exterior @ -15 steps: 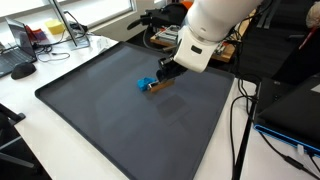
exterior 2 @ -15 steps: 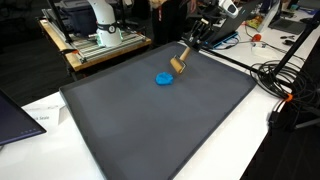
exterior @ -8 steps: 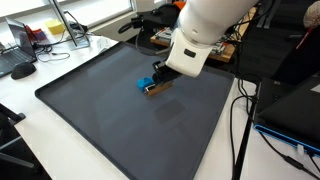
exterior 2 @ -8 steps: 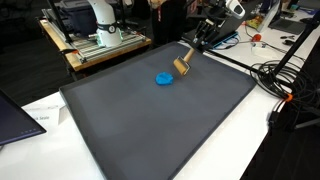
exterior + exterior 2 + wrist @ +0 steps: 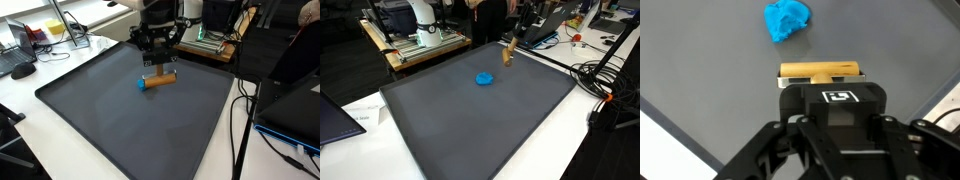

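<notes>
The hand (image 5: 158,68) is found closed on a wooden roller (image 5: 161,80), gripped at the fingertips and held clear of the dark grey mat (image 5: 110,130) that covers most of the white bench (image 5: 35,140). In the wrist view the roller (image 5: 820,72) is seen lying crosswise just ahead of the hand (image 5: 821,86), its long side level and its pale top face exposed. In an exterior view the roller (image 5: 507,52) is seen hanging beneath the hand (image 5: 509,44), above the part of the mat (image 5: 470,130) near its far edge. A crumpled blue lump (image 5: 143,84) is recorded resting on the mat, well in from every edge. In an exterior view it appears just beside the roller's end, but in the wrist view the lump (image 5: 787,20) is shown apart from the roller, with bare mat (image 5: 700,50) between them; the same gap is confirmed where the lump (image 5: 483,78) is seen lower and to one side of the roller. No contact between lump and hand is observed. Black cables (image 5: 240,125) are noted on the bench beyond one long edge of the mat, and a laptop (image 5: 335,115) is noted off another corner.
</notes>
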